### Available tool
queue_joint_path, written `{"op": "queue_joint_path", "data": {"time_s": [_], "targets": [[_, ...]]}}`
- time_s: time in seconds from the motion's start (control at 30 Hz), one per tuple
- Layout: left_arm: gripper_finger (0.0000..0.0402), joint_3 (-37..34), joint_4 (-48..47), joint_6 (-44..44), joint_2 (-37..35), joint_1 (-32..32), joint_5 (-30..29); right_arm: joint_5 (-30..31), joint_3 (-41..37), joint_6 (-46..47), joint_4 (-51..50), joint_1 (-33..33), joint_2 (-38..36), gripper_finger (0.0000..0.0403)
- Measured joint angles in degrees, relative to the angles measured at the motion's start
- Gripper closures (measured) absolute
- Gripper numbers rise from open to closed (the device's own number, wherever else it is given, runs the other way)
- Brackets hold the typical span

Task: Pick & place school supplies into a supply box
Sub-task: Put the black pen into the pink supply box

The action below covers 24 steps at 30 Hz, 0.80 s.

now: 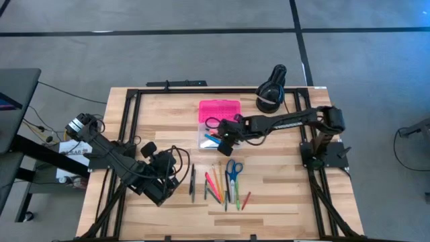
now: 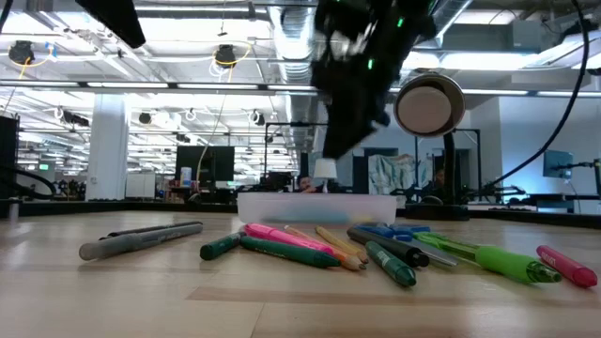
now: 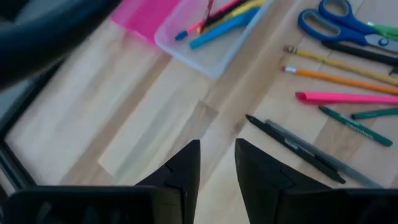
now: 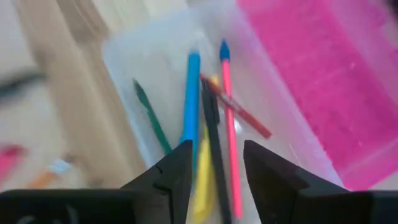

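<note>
From my station I see the right claw [image 1: 222, 139] hanging over the clear base of the supply box [image 1: 209, 140], its fingers spread with a gap between them and nothing pinched; through its wrist camera I look down past the fingers [image 4: 168, 180] onto the pens already lying in the base: a blue pen [image 4: 190, 93], a pink one with a blue cap [image 4: 227, 124], a black pen [image 4: 212, 137], a red one [image 4: 239, 112], a green one [image 4: 149, 115] and something yellow [image 4: 204, 180] underneath. The box's pink lid [image 1: 220, 109] lies flat on the surface [image 1: 282, 188], touching the base on its far side. The left claw [image 1: 161, 188] waits raised near the left front of the surface, its two fingers [image 3: 183, 171] parted by a narrow gap and holding nothing. The rest of the school supplies lie in a loose row near the front middle of the surface: the blue-handled scissors [image 1: 233, 171], a black pen [image 1: 191, 183] lying with a grey one off to the left of the group, then orange, pink and green pens [image 1: 216, 185] close together. In the low view a grey marker [image 2: 141, 239] lies apart on the left, and a bright green marker [image 2: 488, 258] and a pink marker [image 2: 566, 266] lie at the right end. A black round device [image 1: 270, 91] sits at the far edge of the surface.
</note>
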Motion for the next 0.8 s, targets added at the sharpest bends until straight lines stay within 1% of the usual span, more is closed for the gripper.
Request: {"op": "queue_joint_path", "data": {"time_s": [0.07,0.17,0.3,0.43,0.53,0.7,0.8], "targets": [[0.0306,0.0,0.3,-0.6,0.0,0.7,2.0,0.2,0.0,3.5,-0.5,1.6,-3.0,0.0267],[0.0306,0.0,2.6,-0.7,0.0,1.7,3.0,0.5,0.1,9.2,-2.7,4.3,-7.3,0.0273],[0.0306,0.0,8.9,1.0,0.0,3.0,3.1,4.2,0.1,16.2,-7.1,9.1,-11.8,0.0283],[0.0306,0.0,15.6,5.9,0.3,4.3,4.0,8.1,0.1,22.7,-11.4,15.3,-14.4,0.0286],[0.0306,0.1,19.1,9.2,1.5,4.9,7.2,11.6,0.0,28.4,-14.2,20.5,-15.1,0.0286],[0.0306,0.0,27.5,15.6,4.7,5.6,14.4,16.5,0.0,37.6,-16.9,29.3,-15.1,0.0285],[0.0306,0.1,30.7,17.7,6.6,5.6,17.6,19.5,0.0,43.4,-18.6,33.9,-15.1,0.0285]]}}
